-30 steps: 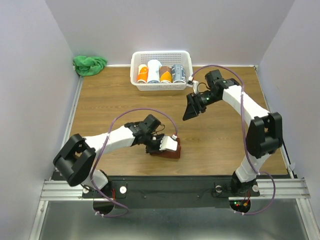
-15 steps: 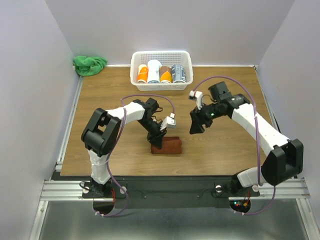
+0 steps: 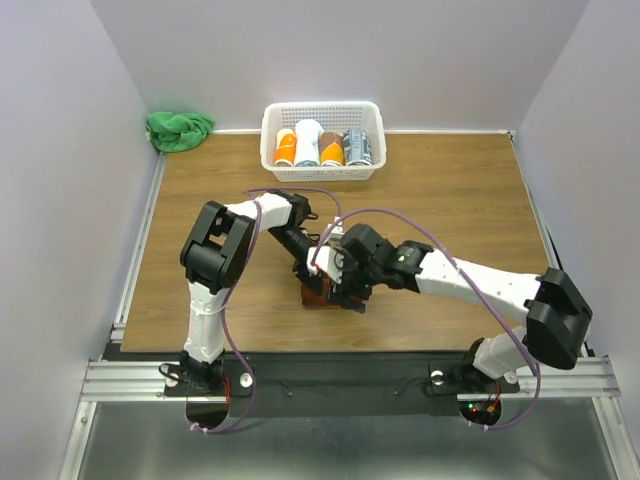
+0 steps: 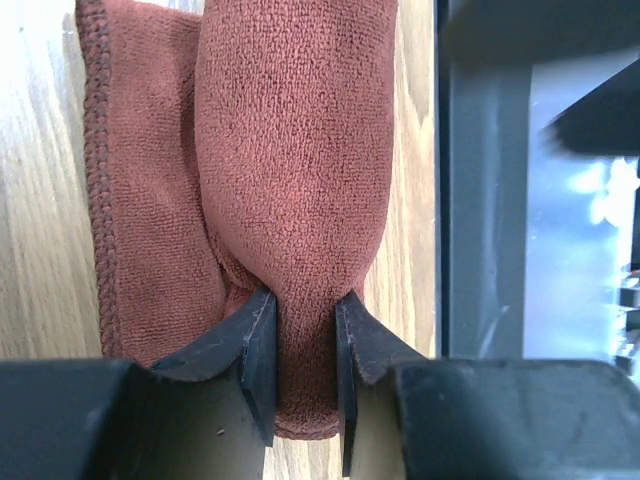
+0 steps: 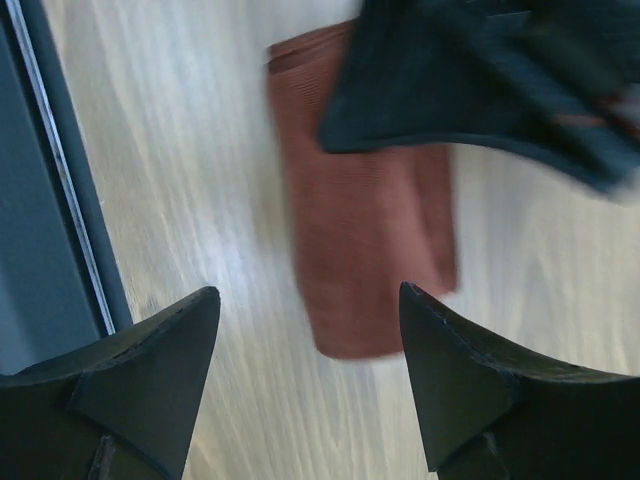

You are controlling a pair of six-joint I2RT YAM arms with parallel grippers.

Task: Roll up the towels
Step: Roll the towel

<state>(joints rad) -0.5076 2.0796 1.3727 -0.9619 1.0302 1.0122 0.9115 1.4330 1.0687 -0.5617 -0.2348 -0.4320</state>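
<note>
Between the two black fingers (image 4: 258, 345) of the L claw (image 4: 303, 305) sits the rolled end of 1 brown towel (image 4: 290, 150). The claw is clamped on it, fabric bulging past the tips. A flat stitched flap lies on the wood at one side of the roll. On the other side only a thin strip of wood shows before the table edge and dark frame.

The R claw (image 5: 308, 300) hangs right over the same towel, fingers spread wide w/ nothing btwn them. That view is blurred, and a dark part of the L arm crosses its top.

From above, both claws (image 3: 312, 275) (image 3: 345, 290) meet at the towel (image 3: 316, 298), close to the table's (image 3: 450, 200) near edge. Bare wood opens beyond them and out to the R side.

Farther off are 1 white basket (image 3: 323, 172) at the far edge w/ 4 rolled towels (image 3: 320, 148) upright in a row, and 1 green towel (image 3: 180, 128) heaped in the far-L corner.

There are 2 arms. L is folded tight, upper link raised and the forearm doubling back down to the towel. R is stretched long and low across to it.
</note>
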